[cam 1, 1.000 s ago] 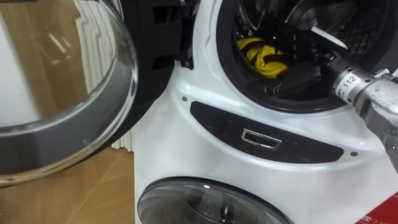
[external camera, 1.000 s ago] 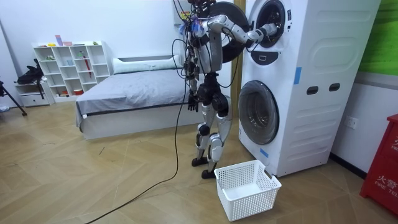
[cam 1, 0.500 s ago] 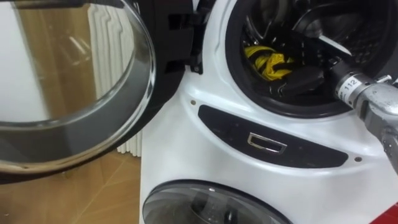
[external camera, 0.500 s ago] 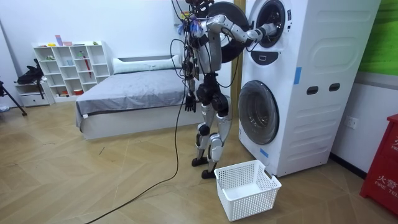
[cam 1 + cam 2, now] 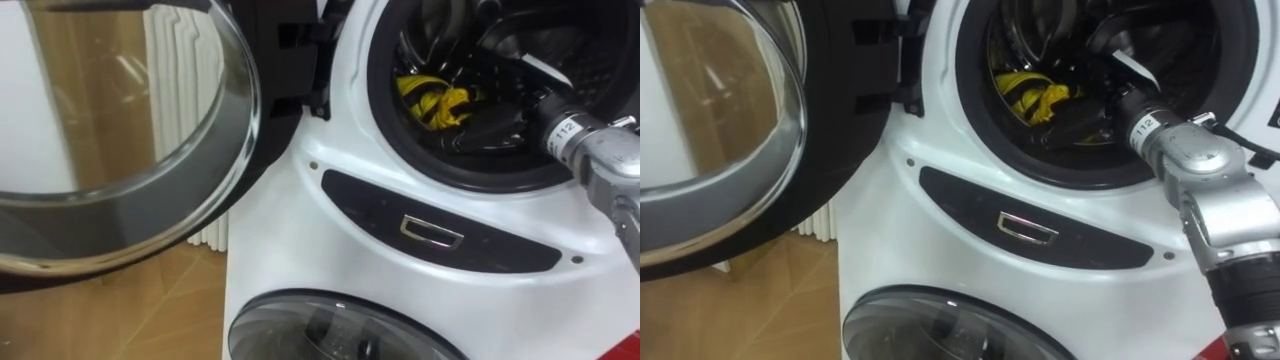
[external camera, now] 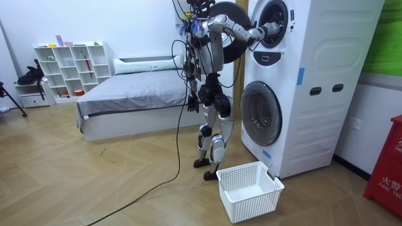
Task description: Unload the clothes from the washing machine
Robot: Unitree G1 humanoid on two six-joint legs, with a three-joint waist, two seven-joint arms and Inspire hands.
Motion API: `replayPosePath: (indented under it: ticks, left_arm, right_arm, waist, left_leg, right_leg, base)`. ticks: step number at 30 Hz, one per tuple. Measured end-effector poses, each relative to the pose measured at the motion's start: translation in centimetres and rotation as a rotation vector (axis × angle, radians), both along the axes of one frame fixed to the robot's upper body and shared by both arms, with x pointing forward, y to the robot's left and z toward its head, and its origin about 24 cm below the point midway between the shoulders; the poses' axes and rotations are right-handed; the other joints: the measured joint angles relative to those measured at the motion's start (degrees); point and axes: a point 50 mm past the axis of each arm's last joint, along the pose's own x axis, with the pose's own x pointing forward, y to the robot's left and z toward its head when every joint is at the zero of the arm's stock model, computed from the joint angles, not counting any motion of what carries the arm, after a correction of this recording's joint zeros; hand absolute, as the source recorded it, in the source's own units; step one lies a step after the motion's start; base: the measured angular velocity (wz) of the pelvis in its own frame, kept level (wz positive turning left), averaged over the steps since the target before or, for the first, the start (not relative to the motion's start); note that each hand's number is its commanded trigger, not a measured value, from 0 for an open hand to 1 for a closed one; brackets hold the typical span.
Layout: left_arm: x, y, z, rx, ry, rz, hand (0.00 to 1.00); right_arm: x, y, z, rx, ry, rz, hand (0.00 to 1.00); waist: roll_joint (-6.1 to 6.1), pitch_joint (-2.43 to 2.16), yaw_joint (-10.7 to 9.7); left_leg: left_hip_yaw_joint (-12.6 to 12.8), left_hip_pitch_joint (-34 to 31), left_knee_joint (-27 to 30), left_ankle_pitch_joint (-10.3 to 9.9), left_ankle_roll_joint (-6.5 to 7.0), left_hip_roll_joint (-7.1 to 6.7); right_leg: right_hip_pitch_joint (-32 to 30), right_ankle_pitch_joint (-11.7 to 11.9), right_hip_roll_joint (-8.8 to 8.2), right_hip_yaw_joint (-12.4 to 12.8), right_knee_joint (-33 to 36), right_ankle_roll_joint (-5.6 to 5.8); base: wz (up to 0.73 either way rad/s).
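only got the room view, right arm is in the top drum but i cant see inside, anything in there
Observer: Yes. The eye views show a yellow cloth bunched up inside the upper drum of the washing machine.
Operator: where is the robot hand next to it
Observer: The right robot hand is low in the drum, just right of the cloth and close beside it.
Operator: has it got hold of it
Observer: Cannot tell. The robot hand is black against the dark drum, so the eye views do not show whether it touches the cloth.
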Motion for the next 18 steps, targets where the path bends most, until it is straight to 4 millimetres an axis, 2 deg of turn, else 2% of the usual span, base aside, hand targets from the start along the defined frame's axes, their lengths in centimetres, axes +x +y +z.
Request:
replayPosePath:
  ticks: [18]
  left_arm:
    - [-0.07, 0.21, 0.13, 0.029, -0.001, -0.006, 0.00]
  right_arm:
    - [0.40, -0.98, 0.00, 0.006, -0.017, -0.123, 0.00]
  waist:
    - [0.10, 0.07, -0.15]
  left_leg:
    - [-0.26, -0.85, 0.03, 0.26, 0.97, -0.69]
  right_leg:
    - [-0.82, 0.45, -0.81, -0.05, 0.39, 0.81]
  base:
    - [0.00]
